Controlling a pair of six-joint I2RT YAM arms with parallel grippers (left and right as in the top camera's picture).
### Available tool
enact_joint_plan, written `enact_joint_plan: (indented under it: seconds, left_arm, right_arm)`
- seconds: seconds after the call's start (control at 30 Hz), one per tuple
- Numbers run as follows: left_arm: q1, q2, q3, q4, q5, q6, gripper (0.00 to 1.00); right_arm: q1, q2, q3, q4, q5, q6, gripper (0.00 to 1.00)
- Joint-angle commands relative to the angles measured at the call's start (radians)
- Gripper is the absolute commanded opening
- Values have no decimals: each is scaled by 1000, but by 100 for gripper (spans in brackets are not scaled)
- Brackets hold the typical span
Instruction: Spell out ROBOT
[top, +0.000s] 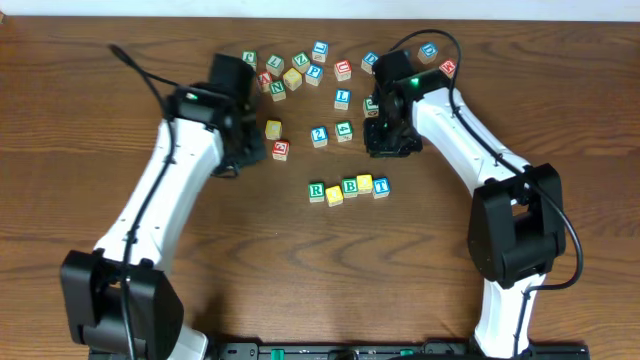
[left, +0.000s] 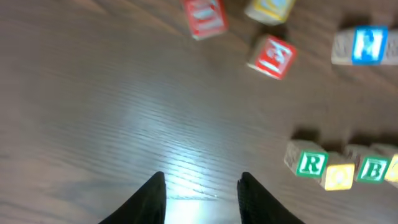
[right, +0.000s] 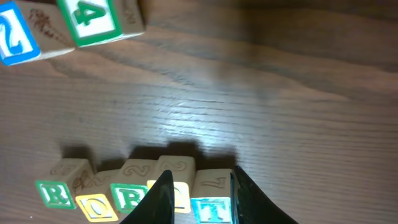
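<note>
Five cubes lie side by side in a row at the table's middle: green R (top: 316, 190), a yellow-faced cube (top: 334, 195), green B (top: 350, 186), a second yellow-faced cube (top: 365, 183) and blue T (top: 381, 187). My right gripper (top: 385, 148) hangs just behind the row's right end. In the right wrist view it (right: 200, 174) is open, and its fingers frame the T (right: 211, 208). One finger overlaps the yellow cube (right: 183, 198), so nothing is gripped. My left gripper (top: 252, 152) (left: 202, 177) is open over bare wood, left of the R (left: 309, 163).
Several loose letter cubes are scattered along the back (top: 295, 70). Closer in are a yellow cube (top: 273, 129), a red-lettered cube (top: 281, 149), a blue-figured cube (top: 319, 135) and a green-figured cube (top: 343, 130). Both arms reach in from the front corners.
</note>
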Motion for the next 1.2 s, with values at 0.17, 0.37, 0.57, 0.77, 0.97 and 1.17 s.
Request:
enact_joint_plan:
  seconds: [0.17, 0.37, 0.57, 0.77, 0.97, 1.17]
  left_arm:
    - [-78, 3, -110, 78, 13, -66, 29]
    - [-80, 26, -196, 181, 42, -79, 26]
    - [-92, 85, -227, 272, 92, -76, 24]
    - [-135, 134, -228, 282, 91, -76, 23]
    - [-171, 181, -227, 326, 91, -76, 23]
    - [-178, 248, -227, 333, 91, -80, 23]
  right_arm:
    - [-38, -18, 0, -27, 35, -18, 32]
    - [-39, -18, -2, -45, 43, -18, 34]
    - [-40, -18, -28, -45, 61, -17, 25]
    - [-56, -18, -60, -50, 61, -18, 22]
    - [-76, -18, -60, -54, 61, -18, 23]
    - [-98, -18, -60, -56, 60, -18, 23]
